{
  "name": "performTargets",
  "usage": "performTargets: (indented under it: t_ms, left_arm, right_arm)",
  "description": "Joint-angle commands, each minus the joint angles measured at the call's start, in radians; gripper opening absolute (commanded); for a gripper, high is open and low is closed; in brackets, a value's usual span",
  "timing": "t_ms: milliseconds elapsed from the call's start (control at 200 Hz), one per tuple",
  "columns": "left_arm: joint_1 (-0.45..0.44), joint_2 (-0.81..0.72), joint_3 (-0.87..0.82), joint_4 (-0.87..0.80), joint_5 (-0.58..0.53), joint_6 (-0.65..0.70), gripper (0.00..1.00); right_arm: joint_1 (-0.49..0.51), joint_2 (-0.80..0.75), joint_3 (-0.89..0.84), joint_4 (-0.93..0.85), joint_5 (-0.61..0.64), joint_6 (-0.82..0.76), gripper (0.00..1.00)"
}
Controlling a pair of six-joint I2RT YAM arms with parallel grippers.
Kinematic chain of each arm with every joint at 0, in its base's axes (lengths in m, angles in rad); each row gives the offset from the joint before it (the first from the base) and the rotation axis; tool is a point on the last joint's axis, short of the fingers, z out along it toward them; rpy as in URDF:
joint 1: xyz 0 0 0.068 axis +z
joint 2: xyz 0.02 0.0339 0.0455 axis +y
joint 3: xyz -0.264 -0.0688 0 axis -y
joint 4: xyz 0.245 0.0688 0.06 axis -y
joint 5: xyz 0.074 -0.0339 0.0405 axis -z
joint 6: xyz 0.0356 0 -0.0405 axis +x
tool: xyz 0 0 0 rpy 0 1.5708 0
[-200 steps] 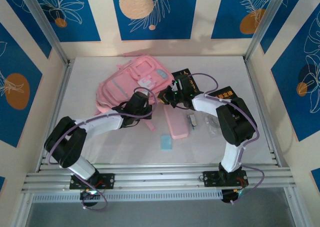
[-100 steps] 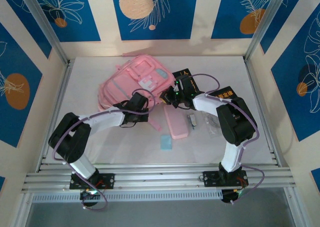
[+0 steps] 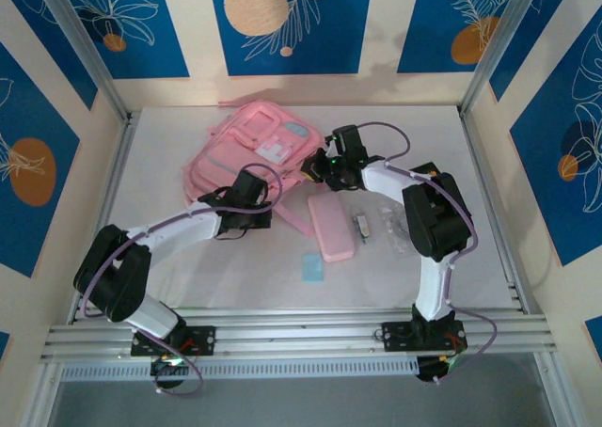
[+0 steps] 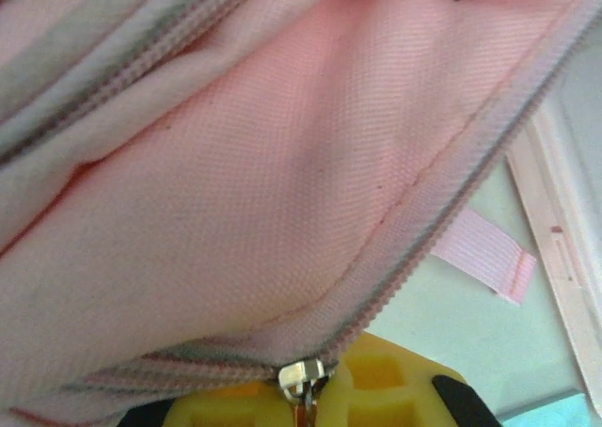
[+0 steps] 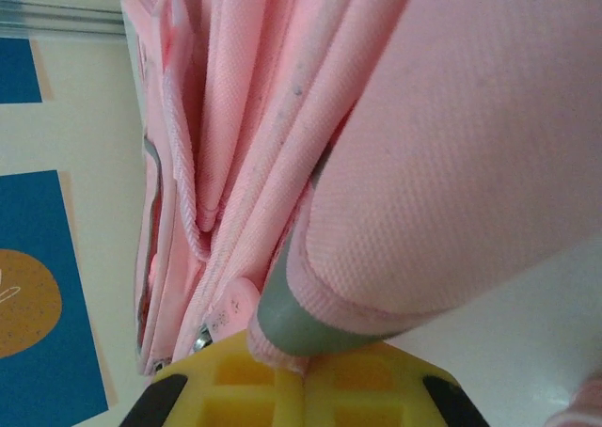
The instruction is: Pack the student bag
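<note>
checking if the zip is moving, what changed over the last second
The right gripper, shut on the edge of the student bag, moved a little toward the far wall, and the bag shifted and turned slightly with it. The left gripper, shut on the zipper pull, edged left as its elbow swung back. Both grips held; the pink pencil case and blue card stayed put.

No readable text anywhere, tbh

Closest things: a white patch (image 3: 275, 150) on the bag (image 3: 246, 145) with some tiny pinkish marks, and a bit of orange lettering (image 3: 425, 171) on a black item mostly hidden behind the right arm (image 3: 435, 222). Both are way too small and blurry to make out. The wall panels (image 3: 282, 23) are just drawings.
</note>
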Motion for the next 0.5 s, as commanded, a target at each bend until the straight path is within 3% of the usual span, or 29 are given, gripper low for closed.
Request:
performTargets:
  t_ms: [0,70,175,355,495]
  left_arm:
    - [-0.025,-0.004,0.028,-0.146,0.057,-0.022,0.00]
    - [-0.031,0.006,0.050,-0.120,0.053,-0.042,0.00]
    - [-0.032,0.025,0.076,-0.080,0.043,-0.062,0.00]
    - [-0.032,0.054,0.115,-0.085,0.048,-0.055,0.00]
    - [-0.033,0.045,0.116,-0.118,0.060,-0.045,0.00]
  right_arm:
    - [-0.051,-0.006,0.040,0.046,0.040,-0.015,0.22]
    - [-0.046,-0.042,-0.001,0.046,0.010,-0.001,0.49]
    - [-0.038,-0.122,-0.098,0.047,-0.020,0.016,0.73]
    - [-0.014,-0.260,-0.270,0.044,-0.033,0.056,0.75]
    - [0.040,-0.273,-0.338,0.125,-0.060,0.124,0.74]
